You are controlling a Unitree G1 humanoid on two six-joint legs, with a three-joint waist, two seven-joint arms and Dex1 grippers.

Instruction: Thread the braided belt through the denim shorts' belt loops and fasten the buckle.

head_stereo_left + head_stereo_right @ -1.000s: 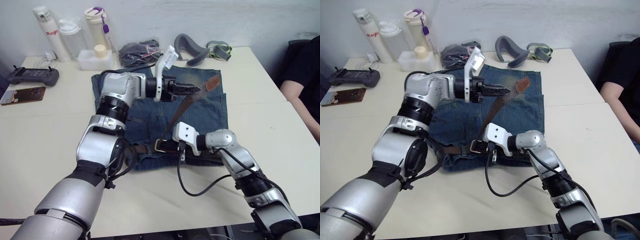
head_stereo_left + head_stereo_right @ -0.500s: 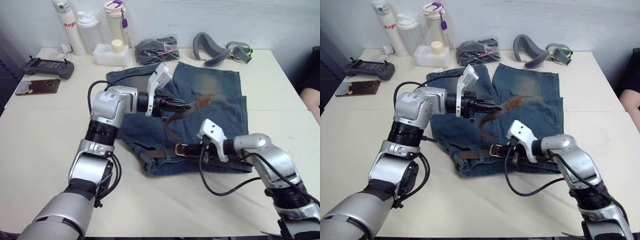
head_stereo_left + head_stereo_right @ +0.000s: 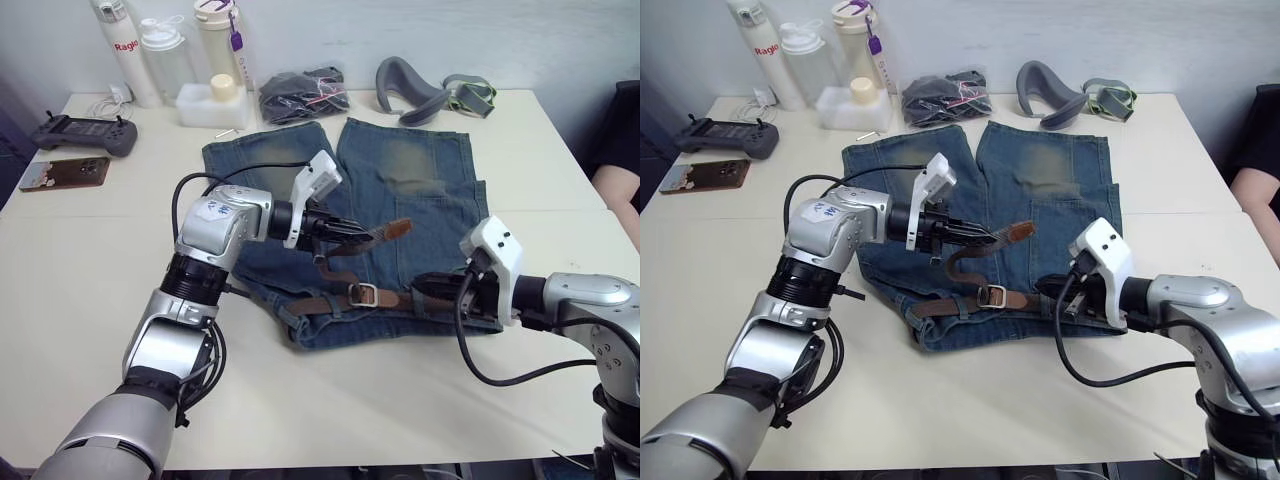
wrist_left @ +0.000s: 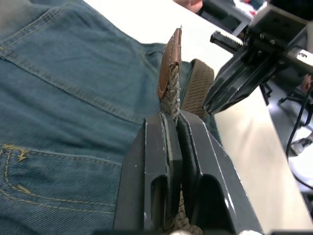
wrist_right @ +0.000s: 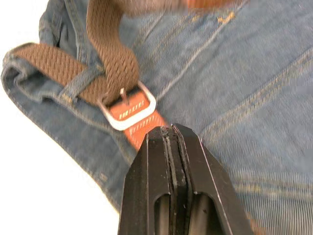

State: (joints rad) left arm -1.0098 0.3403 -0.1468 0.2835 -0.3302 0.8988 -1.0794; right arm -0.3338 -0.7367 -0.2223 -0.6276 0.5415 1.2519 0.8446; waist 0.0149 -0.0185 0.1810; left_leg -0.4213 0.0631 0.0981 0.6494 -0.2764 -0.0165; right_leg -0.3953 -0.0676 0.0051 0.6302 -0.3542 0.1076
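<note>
**Belt is through the buckle frame; the fastening is what's left**

Take the silver buckle (image 3: 364, 294) as your reference. It lies on the waistband of the denim shorts (image 3: 420, 200), which are spread flat on the table (image 3: 90, 300) with the legs pointing away from you. The braided belt (image 3: 315, 301) runs along the waistband on both sides of the buckle and passes under at least one of the belt loops (image 5: 80, 83), so you can judge the threading as essentially done.

Your left gripper (image 3: 352, 232) is above and just beyond the buckle, its fingers closed tight on the woven strap a little short of the tan leather tip (image 3: 399, 227). From that grip the strap curves down and passes through the buckle frame, with the prong lying over the weave.

Your right gripper (image 3: 422, 290) hovers above the waistband to the right of the buckle, near it but not touching. Its fingers are pressed together, and you can't see anything clearly pinched between them.

The step in hand looks like cinching and fastening. Next, you will likely need to draw the free end across the buckle to take up the loop of slack, while the right gripper steadies the buckle side so the shorts don't drag. Then seat the prong in the weave and lay the tip flat.
</note>
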